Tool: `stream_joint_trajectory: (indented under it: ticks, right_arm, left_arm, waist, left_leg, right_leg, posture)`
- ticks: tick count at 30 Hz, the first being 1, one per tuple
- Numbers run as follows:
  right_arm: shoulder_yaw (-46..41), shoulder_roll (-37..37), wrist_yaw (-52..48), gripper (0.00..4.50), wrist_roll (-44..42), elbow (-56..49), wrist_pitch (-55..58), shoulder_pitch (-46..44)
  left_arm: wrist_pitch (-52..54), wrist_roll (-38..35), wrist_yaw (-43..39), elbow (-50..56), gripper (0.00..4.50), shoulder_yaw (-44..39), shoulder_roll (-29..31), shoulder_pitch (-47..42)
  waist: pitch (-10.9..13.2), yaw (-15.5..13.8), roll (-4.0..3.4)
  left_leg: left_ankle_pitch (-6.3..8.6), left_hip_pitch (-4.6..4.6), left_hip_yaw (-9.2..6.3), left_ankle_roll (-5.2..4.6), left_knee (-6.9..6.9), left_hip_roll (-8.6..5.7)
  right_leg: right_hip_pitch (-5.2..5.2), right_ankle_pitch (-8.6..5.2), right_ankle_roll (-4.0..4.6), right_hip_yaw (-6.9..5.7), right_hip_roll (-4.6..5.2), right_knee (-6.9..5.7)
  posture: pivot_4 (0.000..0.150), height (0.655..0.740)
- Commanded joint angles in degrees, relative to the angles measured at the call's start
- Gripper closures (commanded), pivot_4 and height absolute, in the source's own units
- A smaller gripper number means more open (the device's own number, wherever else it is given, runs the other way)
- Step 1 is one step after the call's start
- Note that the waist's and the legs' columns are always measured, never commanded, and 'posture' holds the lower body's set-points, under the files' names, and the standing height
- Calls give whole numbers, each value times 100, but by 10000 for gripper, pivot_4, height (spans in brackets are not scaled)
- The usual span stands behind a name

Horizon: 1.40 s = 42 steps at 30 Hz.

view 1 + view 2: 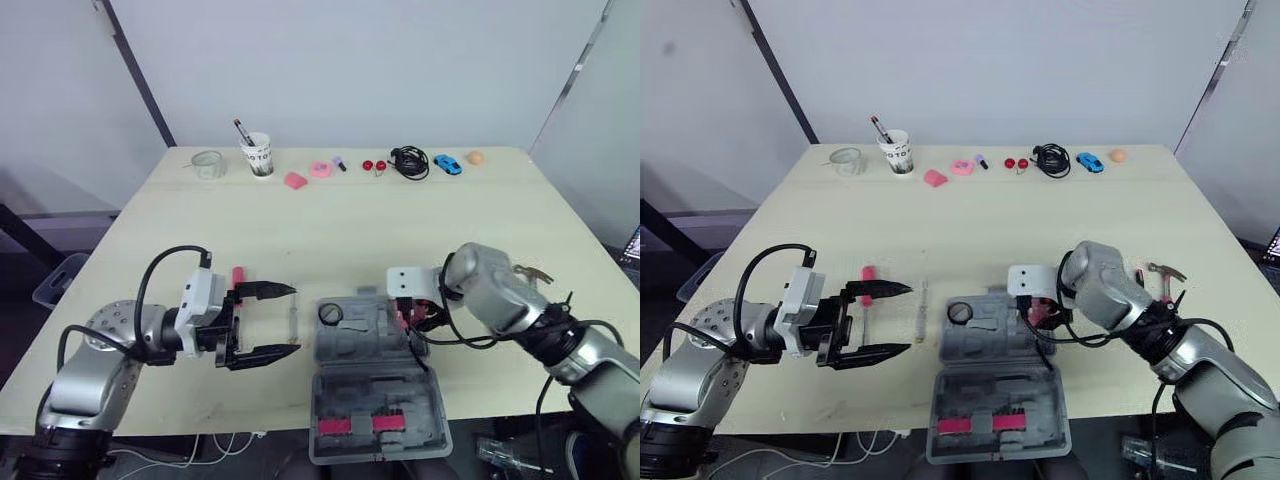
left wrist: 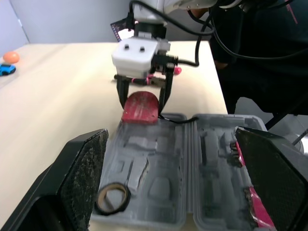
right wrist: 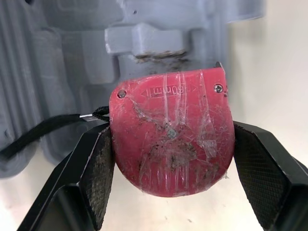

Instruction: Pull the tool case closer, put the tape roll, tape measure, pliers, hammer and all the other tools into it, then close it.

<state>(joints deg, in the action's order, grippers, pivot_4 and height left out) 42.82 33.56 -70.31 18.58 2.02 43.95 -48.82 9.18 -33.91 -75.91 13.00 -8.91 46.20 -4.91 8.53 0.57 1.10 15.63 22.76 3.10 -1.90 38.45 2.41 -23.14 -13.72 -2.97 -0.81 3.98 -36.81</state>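
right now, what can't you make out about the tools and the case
- hammer: handle hidden behind the right arm, head views.
- tape measure: whether it touches the tool case is unclear, right wrist view; the right gripper covers it in head views.
- red-handled screwdriver: shaft partly behind the left gripper, head views.
- small red items far back: too small to identify.

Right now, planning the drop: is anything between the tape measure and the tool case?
Nothing visible does. The right hand holds the tape measure at the rim of the open tool case; the slots beside it are bare, the tape roll sits in another corner.
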Motion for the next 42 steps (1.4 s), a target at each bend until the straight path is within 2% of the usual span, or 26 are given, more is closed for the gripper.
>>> stream_joint_trajectory:
  ticks: [1,15,16,17,23,30,35,42]
  right_arm:
    - [-13,-126,228,14120,175,204,-251,-86]
    - [0,-283,335,14120,335,404,-730,95]
    - [-13,-289,348,3931,345,409,-751,105]
    - [-17,-286,349,348,365,410,-778,107]
    - [-244,-383,483,348,343,386,-699,4]
    - [-603,155,27,348,151,-626,-172,171]
    - [-1202,447,-33,348,-304,-1255,101,498]
    - [-3186,-412,883,348,-1790,-1352,-433,1628]
  left_arm:
    - [-84,-25,56,76,0,-166,26,-51]
    - [-56,-48,-30,58,0,-129,53,-54]
    - [-56,-44,-41,42,0,-131,62,-65]
    - [-60,-39,-48,24,0,-136,66,-77]
    - [-46,-39,-46,47,0,-132,63,-40]
    - [-43,-31,-8,92,0,-125,51,-11]
    - [-52,-30,5,106,0,-113,37,21]
    - [-77,-65,23,175,0,-162,17,143]
  waist:
    - [-1,4,1]
    - [-1,19,2]
    - [-1,20,2]
    - [-1,20,2]
    - [-1,19,1]
    - [0,6,-1]
    - [0,8,1]
    - [-2,4,3]
  left_leg:
    - [0,0,0,0,0,0]
    - [0,-3,-1,0,0,0]
    - [0,-3,-2,0,0,0]
    - [0,-4,-2,0,0,1]
    - [0,-3,-2,0,-1,1]
    - [0,-1,-3,0,0,0]
    - [0,-1,-6,0,-1,0]
    - [0,-1,-7,0,-4,1]
  right_leg:
    - [0,0,0,0,0,0]
    - [0,0,0,-1,-1,-2]
    - [0,0,0,-1,-1,-2]
    - [0,0,0,-1,-2,-3]
    - [0,0,0,-1,-1,-3]
    - [0,0,0,-1,0,-2]
    - [1,0,0,-5,0,-1]
    - [3,0,0,-4,-1,1]
  posture:
    - [1500,7400]
    - [1500,7400]
    - [1500,7400]
    - [1500,7400]
    - [1500,7400]
    - [1500,7400]
    - [1500,7400]
    - [1500,7400]
